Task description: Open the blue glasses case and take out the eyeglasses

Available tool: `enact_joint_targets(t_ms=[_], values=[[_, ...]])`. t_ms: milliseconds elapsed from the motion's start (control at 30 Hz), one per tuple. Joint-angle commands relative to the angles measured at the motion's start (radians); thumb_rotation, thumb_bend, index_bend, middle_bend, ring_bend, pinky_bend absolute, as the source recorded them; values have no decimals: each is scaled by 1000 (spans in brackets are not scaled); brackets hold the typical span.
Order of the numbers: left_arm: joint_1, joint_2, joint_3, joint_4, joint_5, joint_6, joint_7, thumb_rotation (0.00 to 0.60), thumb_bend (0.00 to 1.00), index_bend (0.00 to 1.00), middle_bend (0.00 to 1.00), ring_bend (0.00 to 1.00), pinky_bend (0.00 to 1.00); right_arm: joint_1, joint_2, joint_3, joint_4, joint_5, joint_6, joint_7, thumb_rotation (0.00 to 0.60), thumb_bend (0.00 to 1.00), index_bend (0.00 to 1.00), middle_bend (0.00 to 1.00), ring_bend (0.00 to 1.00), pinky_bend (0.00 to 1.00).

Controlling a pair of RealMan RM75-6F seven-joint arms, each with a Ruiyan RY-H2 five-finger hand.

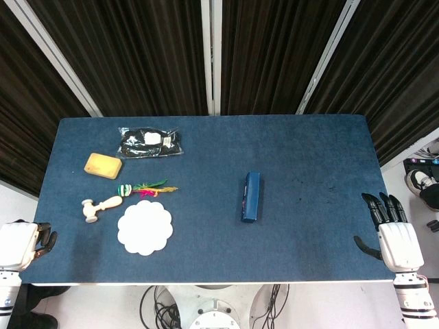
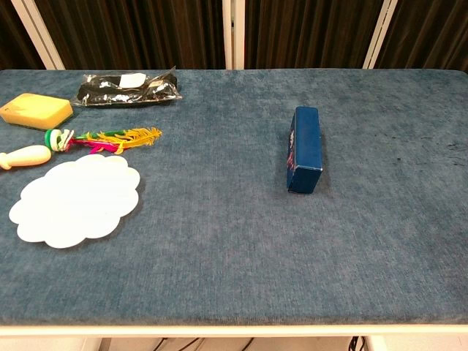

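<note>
In the head view, a table covered in dark blue fabric fills the middle of the frame, and the closed, long, narrow blue glasses case lies just right of centre, its length running up and down the picture, well apart from both hands. At the lower right corner the right hand, white-backed with black fingers, sits at the table's right edge with its fingers straight and slightly spread, the thumb out to the side, holding nothing. At the lower left corner the left hand shows only partly; its dark fingers appear curled in, but whether they close on anything cannot be told. In the left part of the frame lie a black plastic-wrapped packet, a yellow rectangular sponge, a green-capped toy with pink and yellow feathers, a small wooden mallet and a white scalloped paper mat. In the chest view, neither hand appears; the case rests right of centre, one short end toward the camera, with the packet, sponge, feathered toy, mallet handle and mat grouped at the left.
</note>
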Motion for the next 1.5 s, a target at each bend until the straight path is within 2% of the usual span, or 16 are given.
enact_joint_targets(t_ms=[33, 233, 333, 567, 700, 1033, 1333, 1500], values=[[1, 0, 0, 0, 0, 1, -1, 600, 387, 842, 990, 842, 657, 0, 0, -1, 0, 0, -1, 0, 600, 171, 0, 129, 0, 0], [1, 0, 1, 1, 2, 2, 0, 600, 387, 841, 990, 842, 657, 10, -1, -7, -4, -18, -14, 18, 600, 149, 0, 134, 0, 0], [1, 1, 1, 0, 2, 1, -1, 600, 387, 841, 989, 842, 657, 41, 6, -14, -14, -39, -62, 39, 600, 127, 0, 164, 0, 0], [1, 0, 1, 0, 1, 3, -1, 600, 387, 841, 990, 842, 657, 177, -15, 9, -41, -64, -238, 35, 600, 241, 0, 197, 0, 0], [1, 0, 1, 1, 0, 2, -3, 600, 387, 841, 989, 842, 657, 270, -63, 41, -39, -53, -343, 35, 600, 319, 0, 200, 0, 0], [0, 2, 2, 4, 3, 1, -9, 600, 387, 841, 990, 841, 657, 440, -215, 90, 19, 40, -540, -7, 600, 343, 0, 213, 0, 0], [0, 3, 3, 6, 6, 1, -12, 600, 387, 842, 989, 841, 657, 520, -333, 92, 103, 132, -629, -71, 600, 343, 0, 220, 0, 0], [-1, 4, 3, 7, 5, -1, -14, 600, 387, 841, 989, 841, 657, 536, -363, 85, 142, 168, -644, -81, 600, 343, 0, 225, 0, 0]])
